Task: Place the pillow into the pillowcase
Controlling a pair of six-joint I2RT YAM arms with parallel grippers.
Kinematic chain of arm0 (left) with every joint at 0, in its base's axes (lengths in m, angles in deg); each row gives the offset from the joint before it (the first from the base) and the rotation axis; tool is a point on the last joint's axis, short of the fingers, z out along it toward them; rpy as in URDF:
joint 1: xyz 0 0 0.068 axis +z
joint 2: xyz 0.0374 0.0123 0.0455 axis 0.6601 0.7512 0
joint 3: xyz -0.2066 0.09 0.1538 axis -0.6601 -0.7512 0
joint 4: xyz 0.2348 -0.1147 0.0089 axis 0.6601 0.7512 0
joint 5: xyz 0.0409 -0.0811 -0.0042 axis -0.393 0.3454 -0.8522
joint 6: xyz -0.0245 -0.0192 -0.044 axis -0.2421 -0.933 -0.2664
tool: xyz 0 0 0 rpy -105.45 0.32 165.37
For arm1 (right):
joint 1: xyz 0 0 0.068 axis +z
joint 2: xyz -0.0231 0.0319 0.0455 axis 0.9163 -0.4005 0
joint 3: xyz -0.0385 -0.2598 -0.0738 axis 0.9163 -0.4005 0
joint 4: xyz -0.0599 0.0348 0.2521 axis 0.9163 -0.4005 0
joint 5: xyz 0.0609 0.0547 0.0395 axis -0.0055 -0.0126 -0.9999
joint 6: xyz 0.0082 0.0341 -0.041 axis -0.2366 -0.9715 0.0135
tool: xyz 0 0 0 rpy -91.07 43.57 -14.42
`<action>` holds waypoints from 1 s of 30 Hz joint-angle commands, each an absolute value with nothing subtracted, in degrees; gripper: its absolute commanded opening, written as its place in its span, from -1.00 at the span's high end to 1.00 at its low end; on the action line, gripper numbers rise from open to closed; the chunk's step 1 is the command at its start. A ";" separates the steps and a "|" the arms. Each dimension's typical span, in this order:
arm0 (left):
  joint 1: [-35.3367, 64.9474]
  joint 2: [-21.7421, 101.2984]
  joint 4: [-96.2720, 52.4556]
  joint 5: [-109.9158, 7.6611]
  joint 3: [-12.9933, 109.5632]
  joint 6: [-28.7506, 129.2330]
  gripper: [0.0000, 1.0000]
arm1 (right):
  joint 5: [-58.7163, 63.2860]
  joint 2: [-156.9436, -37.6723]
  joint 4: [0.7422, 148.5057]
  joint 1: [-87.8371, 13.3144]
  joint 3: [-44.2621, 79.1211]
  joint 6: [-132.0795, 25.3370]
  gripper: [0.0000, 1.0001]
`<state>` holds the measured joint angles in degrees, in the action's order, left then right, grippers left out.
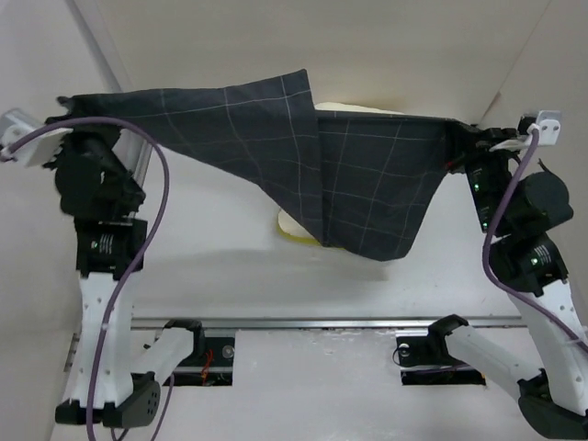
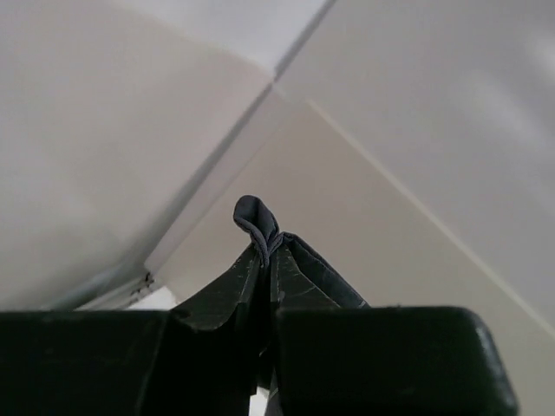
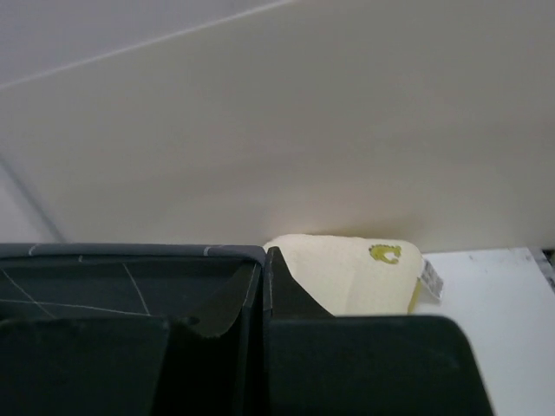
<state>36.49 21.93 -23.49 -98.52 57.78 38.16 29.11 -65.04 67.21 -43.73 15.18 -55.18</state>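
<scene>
**A:** What do we hold at this moment?

**B:** Our left tool (image 2: pixel 267 260) is closed tight on one corner of the pillowcase (image 1: pixel 276 147). A small fold of the dark cloth stands out above it. Our right tool (image 3: pixel 263 264) is also closed, on the opposite corner.

**A:** So the pillowcase is in the air?

**B:** Yes. We see it stretched between both tools above the table (image 1: pixel 211 276), and its middle hangs down.

**A:** And where is the pillow (image 1: pixel 292 228)?

**B:** It lies on the table behind the hanging cloth, mostly hidden. We see a cream edge above the cloth and a piece below it. In the right wrist view, its corner with the greenish mark and the white tag shows just beyond the tool.
</scene>
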 commanded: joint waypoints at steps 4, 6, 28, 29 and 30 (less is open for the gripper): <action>38.23 16.15 -25.07 -117.30 62.51 49.15 1.00 | 18.84 -63.51 67.40 -44.59 24.05 -47.35 1.00; 38.23 15.00 -25.69 -117.92 63.38 51.71 1.00 | 16.70 -63.51 67.40 -44.59 26.43 -46.48 1.00; 54.49 68.65 1.97 -101.23 93.83 32.56 -1.00 | 8.71 -130.20 60.91 -44.59 58.31 -53.07 0.60; 54.49 70.44 5.99 -100.44 96.15 31.86 -1.00 | 6.43 -131.96 59.07 -45.98 62.86 -53.06 0.20; 54.49 71.59 6.91 -98.35 97.65 31.85 -1.00 | 5.63 -133.11 56.26 -46.00 63.95 -53.06 0.01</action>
<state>54.74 71.77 -2.24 -103.97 90.11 37.02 8.56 -134.66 59.08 -44.30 54.92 -53.30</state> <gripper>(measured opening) 0.997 0.439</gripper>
